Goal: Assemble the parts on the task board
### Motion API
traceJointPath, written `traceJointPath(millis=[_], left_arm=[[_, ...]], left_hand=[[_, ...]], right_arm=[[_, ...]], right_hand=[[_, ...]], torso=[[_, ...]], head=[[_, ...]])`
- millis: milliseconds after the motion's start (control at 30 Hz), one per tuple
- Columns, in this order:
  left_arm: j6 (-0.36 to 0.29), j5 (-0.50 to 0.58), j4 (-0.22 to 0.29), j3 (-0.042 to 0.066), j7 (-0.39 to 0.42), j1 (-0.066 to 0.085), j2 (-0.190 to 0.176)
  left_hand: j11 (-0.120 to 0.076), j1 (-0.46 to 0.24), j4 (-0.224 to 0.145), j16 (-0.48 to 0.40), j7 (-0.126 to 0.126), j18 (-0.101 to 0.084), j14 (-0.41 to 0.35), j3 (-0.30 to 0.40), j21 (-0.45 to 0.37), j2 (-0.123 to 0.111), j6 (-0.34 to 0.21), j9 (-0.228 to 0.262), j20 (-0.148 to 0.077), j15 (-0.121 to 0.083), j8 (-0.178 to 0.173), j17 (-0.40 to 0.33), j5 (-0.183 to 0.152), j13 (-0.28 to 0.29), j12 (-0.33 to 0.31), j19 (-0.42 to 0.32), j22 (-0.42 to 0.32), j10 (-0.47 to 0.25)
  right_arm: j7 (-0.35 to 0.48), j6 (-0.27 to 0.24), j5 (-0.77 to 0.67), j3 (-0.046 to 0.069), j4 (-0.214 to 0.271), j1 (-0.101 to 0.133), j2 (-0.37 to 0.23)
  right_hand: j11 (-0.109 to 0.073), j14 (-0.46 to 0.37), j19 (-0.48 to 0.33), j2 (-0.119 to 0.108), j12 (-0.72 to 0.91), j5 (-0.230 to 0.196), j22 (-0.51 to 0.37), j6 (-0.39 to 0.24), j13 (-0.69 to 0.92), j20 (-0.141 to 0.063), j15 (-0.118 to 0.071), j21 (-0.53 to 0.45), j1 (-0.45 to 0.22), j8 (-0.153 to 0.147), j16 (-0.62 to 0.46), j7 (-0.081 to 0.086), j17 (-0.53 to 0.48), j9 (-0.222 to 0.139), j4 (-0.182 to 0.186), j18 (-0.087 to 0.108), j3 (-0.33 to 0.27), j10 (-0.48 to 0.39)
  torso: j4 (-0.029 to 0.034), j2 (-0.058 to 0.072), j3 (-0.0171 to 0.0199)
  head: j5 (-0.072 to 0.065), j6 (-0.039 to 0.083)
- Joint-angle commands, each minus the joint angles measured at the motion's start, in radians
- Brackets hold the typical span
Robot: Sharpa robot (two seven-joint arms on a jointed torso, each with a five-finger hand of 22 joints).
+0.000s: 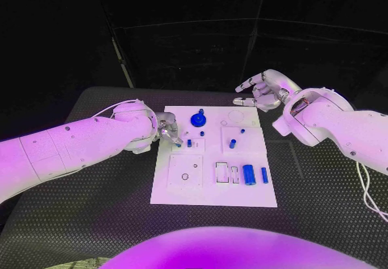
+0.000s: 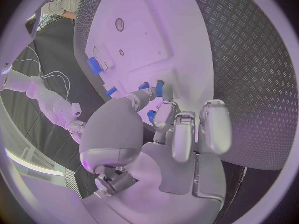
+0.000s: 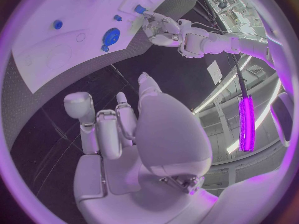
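The white task board lies in the middle of the black table. My left hand hovers at the board's left edge and pinches a small blue peg at its fingertips, just above the board. The same peg also appears in the right wrist view. A round blue knob stands on the far part of the board. Small blue pegs stand near the middle. A blue cylinder and a thin blue bar lie at the near right. My right hand is raised beyond the board's far right corner, fingers apart, holding nothing.
A square white plate with small holes sits on the board's near left. A rectangular slot lies beside the blue cylinder. The ribbed black table mat extends around the board on all sides.
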Motion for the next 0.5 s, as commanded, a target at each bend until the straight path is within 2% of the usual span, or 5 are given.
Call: traceJointPath(millis=[33, 500], left_arm=[[0.071, 0.002, -0.007, -0.009, -0.008, -0.011, 0.007], [0.086, 0.004, -0.017, -0.009, -0.009, -0.011, 0.013]], left_hand=[[-0.006, -0.012, -0.106, 0.006, -0.005, -0.005, 0.105, 0.097, 0.003, 0.002, 0.009, -0.006, 0.001, -0.009, 0.001, 0.263, 0.004, 0.006, 0.008, 0.006, 0.0, 0.017], [-0.01, -0.021, -0.091, 0.006, -0.011, -0.006, 0.105, 0.071, 0.005, 0.011, 0.025, -0.024, -0.002, -0.011, -0.001, 0.263, 0.003, 0.021, 0.018, 0.009, 0.006, 0.026]], right_arm=[[0.008, 0.002, -0.002, 0.001, 0.002, 0.002, 0.0], [0.008, 0.002, -0.002, 0.001, 0.001, 0.002, 0.001]], right_hand=[[-0.005, 0.064, -0.001, 0.01, 0.006, 0.006, -0.001, 0.0, 0.0, -0.001, -0.007, -0.007, 0.001, 0.005, -0.004, -0.005, 0.065, -0.001, -0.002, 0.011, -0.005, -0.001], [-0.005, 0.064, -0.001, 0.01, 0.006, 0.006, -0.001, 0.0, 0.0, -0.001, -0.007, -0.007, 0.001, 0.005, -0.004, -0.005, 0.065, -0.001, -0.002, 0.011, -0.005, -0.001]], torso=[[0.0001, 0.0, 0.0001], [0.0011, 0.0, 0.0004]], head=[[-0.001, 0.0], [-0.003, 0.0]])
